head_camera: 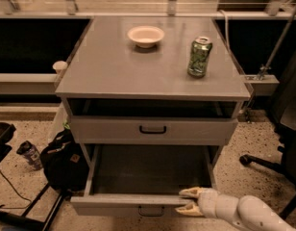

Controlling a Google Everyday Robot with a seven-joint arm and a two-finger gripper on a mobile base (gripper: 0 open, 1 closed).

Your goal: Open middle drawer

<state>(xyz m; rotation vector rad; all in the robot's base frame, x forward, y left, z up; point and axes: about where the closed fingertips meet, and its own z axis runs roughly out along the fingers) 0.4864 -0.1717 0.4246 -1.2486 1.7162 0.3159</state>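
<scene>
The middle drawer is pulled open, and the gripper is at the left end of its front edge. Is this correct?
No. The camera view shows the gripper at the right end of the front edge of the middle drawer, which is pulled open.

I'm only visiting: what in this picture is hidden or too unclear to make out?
- Lowest drawer, camera view: hidden beneath the pulled-out middle drawer and cut off by the bottom edge.
- Arm behind the tool, which sits at that drawer's front right rim: it runs out of the lower right corner.
- Can label: too small to read.
- Top drawer interior: dark under the cabinet top.
</scene>
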